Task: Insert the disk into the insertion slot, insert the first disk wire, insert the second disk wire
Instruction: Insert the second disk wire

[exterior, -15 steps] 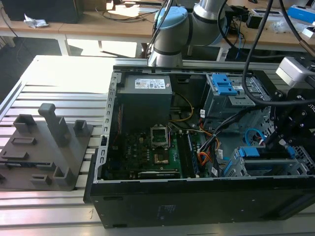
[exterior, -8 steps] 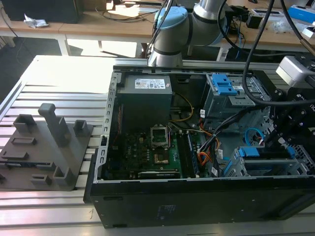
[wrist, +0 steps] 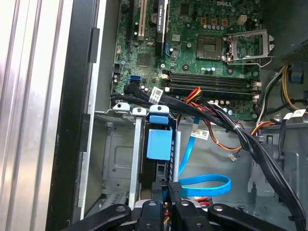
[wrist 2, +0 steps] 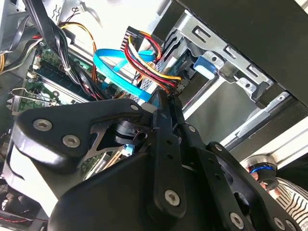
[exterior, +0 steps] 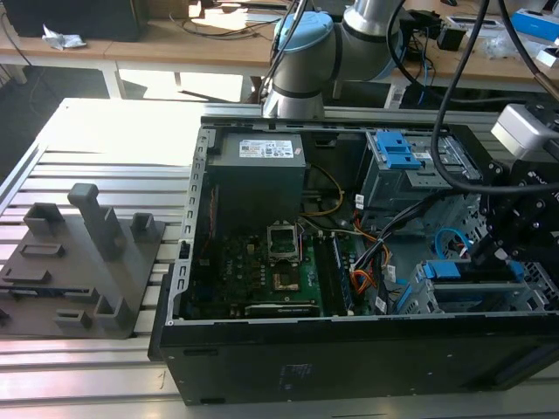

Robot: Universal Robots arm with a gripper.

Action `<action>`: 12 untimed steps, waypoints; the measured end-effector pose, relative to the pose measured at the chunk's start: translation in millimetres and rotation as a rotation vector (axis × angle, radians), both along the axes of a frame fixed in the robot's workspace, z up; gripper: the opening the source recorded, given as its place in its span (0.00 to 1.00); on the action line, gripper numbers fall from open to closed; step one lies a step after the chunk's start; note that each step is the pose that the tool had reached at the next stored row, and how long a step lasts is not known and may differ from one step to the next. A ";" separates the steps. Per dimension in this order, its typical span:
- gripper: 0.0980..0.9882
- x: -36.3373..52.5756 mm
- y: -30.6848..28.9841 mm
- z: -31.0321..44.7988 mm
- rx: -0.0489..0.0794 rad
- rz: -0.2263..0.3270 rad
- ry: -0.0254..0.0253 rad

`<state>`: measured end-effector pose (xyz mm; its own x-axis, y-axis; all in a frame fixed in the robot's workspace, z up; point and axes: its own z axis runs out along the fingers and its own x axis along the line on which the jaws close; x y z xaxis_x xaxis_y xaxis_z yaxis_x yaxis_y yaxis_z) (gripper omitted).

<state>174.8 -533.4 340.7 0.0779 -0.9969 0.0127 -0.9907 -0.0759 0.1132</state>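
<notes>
The disk [exterior: 467, 292], framed in its blue carrier [wrist: 159, 144], sits inside the grey insertion slot [exterior: 534, 284] at the case's corner on the exterior view's right. My black gripper [exterior: 498, 249] hangs just above the disk's rear end. Its fingers [wrist 2: 163, 115] are nearly closed on the end of the second disk wire; the first disk wire [wrist 2: 149, 67], a red, yellow and black strand, passes beside them. The second disk wire [wrist: 207, 185], a light-blue flat cable [wrist 2: 113, 70], loops beside the fingertips [wrist: 159, 190]. Where its plug ends is hidden under the gripper.
A second grey cage with blue latches [exterior: 397, 153] stands behind the slot. Thick black cable bundles [wrist: 231, 122] cross above the disk. The motherboard [wrist: 207, 48] and power supply [exterior: 258, 166] fill the case. A grey fixture [exterior: 87, 262] lies on the exterior view's left.
</notes>
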 end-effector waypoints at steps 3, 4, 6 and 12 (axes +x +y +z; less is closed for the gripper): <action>0.07 0.0 -0.3 -1.8 0.000 -0.001 0.0000; 0.07 -0.1 -0.3 -2.0 0.000 -0.001 -0.0001; 0.07 -0.8 -0.4 -2.2 0.000 -0.001 0.0000; 0.07 -0.5 -1.5 -4.6 0.000 -0.001 0.0001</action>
<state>174.4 -534.9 336.1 0.0770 -0.9970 0.0127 -0.9907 -0.0750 0.1133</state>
